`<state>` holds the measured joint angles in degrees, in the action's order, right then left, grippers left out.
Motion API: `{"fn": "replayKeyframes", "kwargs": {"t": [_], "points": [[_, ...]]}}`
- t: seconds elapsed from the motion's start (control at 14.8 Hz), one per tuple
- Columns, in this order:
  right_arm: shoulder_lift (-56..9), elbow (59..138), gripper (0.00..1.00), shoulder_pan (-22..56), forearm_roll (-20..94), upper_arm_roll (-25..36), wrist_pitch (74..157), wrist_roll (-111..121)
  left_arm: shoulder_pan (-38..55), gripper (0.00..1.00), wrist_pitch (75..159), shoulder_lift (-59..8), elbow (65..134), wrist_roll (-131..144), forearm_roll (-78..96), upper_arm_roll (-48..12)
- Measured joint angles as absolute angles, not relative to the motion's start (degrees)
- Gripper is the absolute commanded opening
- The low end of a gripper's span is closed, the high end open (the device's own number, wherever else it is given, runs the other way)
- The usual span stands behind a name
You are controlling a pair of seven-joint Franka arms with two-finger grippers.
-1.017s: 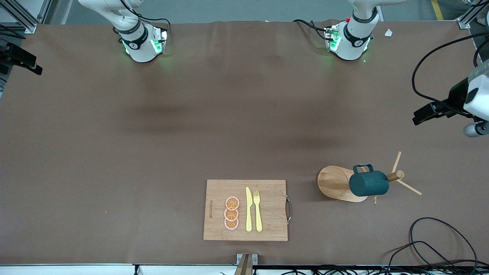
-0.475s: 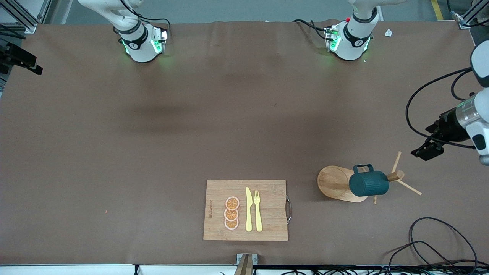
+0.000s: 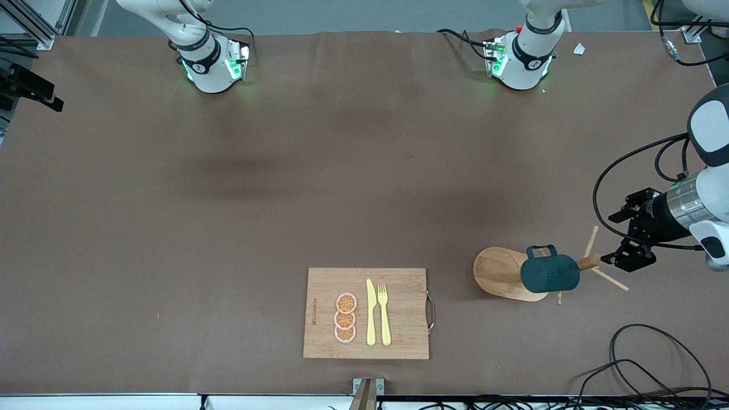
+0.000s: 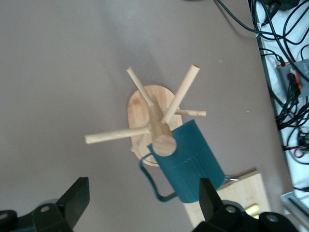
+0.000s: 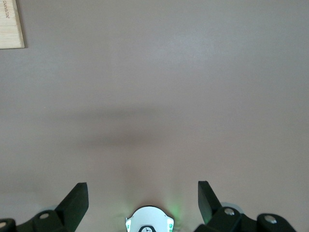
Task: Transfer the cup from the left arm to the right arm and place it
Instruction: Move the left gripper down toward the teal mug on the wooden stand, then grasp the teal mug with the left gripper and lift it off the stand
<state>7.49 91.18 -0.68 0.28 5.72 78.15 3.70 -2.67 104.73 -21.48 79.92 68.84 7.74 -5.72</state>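
The dark teal ribbed cup (image 3: 549,273) hangs on a peg of a wooden mug tree (image 3: 498,273), its loop handle toward the robots' bases. My left gripper (image 3: 618,238) is open and empty, in the air beside the tree's top at the left arm's end of the table. In the left wrist view the cup (image 4: 190,162) and the tree (image 4: 157,121) lie just ahead of the open left gripper (image 4: 143,200); one finger overlaps the cup's edge. My right gripper (image 5: 142,200) is open and empty over bare table; it is at the far left edge of the front view.
A bamboo cutting board (image 3: 398,285) with three orange slices (image 3: 345,318), a yellow knife (image 3: 371,313) and a fork (image 3: 384,313) lies near the front edge. Loose black cables (image 3: 643,359) lie near the front corner at the left arm's end. The board's corner (image 5: 10,24) shows in the right wrist view.
My left arm has swung in from the table's edge and come down toward the mug tree and cup. The cup, the tree and the right arm have not moved.
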Motion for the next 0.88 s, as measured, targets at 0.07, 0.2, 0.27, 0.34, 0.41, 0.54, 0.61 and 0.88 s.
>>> {"fn": "replayKeyframes", "kwargs": {"t": [0.07, 0.2, 0.27, 0.34, 0.41, 0.54, 0.61, 0.88], "points": [[7.49, 91.18, 1.0, -0.68, 0.28, 5.72, 78.15, 3.7, -2.67, 1.0, 105.52, -22.0, 79.9, 70.36, 8.91, -5.72], [7.49, 91.18, 1.0, -0.68, 0.28, 5.72, 78.15, 3.7, -2.65, 1.0, 107.03, -23.3, 79.87, 72.47, 11.12, -5.73], [7.49, 91.18, 1.0, -0.68, 0.28, 5.72, 78.15, 3.7, -2.64, 1.0, 107.94, -24.06, 79.86, 73.28, 12.19, -5.73], [7.49, 91.18, 1.0, -0.68, 0.28, 5.72, 78.15, 3.7, -2.63, 1.0, 108.82, -24.89, 79.85, 73.95, 13.23, -5.73], [7.49, 91.18, 1.0, -0.68, 0.28, 5.72, 78.15, 3.7, -2.59, 1.0, 109.58, -25.67, 79.84, 74.39, 13.97, -5.75], [7.49, 91.18, 1.0, -0.68, 0.28, 5.71, 78.15, 3.7, -2.39, 1.0, 111.18, -27.12, 79.83, 74.72, 14.85, -5.78], [7.49, 91.18, 1.0, -0.68, 0.28, 5.71, 78.15, 3.7, -2.31, 1.0, 111.99, -27.78, 79.82, 74.86, 14.9, -5.8], [7.49, 91.18, 1.0, -0.68, 0.28, 5.71, 78.15, 3.7, -2.27, 1.0, 113.47, -29.67, 79.76, 75.27, 16.03, -5.84]]}}
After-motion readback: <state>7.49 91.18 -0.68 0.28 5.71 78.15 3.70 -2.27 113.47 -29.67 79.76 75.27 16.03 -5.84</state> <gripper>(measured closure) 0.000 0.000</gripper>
